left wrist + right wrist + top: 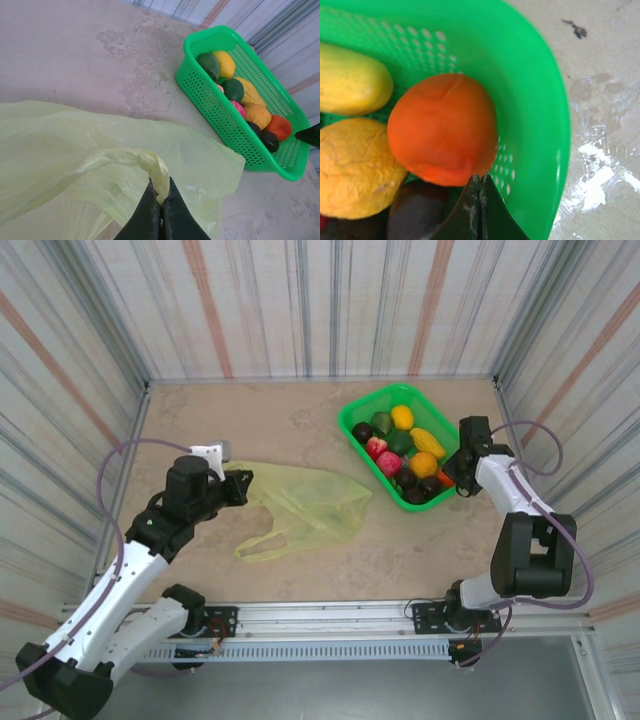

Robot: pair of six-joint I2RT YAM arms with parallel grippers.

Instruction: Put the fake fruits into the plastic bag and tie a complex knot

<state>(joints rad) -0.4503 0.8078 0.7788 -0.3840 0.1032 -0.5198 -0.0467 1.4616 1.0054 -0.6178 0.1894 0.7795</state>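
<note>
Both claws are closed. The left gripper pinches a bunched fold of the plastic bag, which lies slack on the table, left of centre. The right gripper has its fingers pressed together, tips just beside the orange fruit. That one sits among the other fake fruits in the green basket, at the far right.

Top external: fixed high at the near side, tilted down and forward, taking in the whole surface.
Left wrist: low, close behind its own fingers, facing over the plastic bag toward the green basket.
Right wrist: very near, looking down into one basket corner.
Overlap: the basket is in all three views, the bag in the top and left wrist views.
</note>
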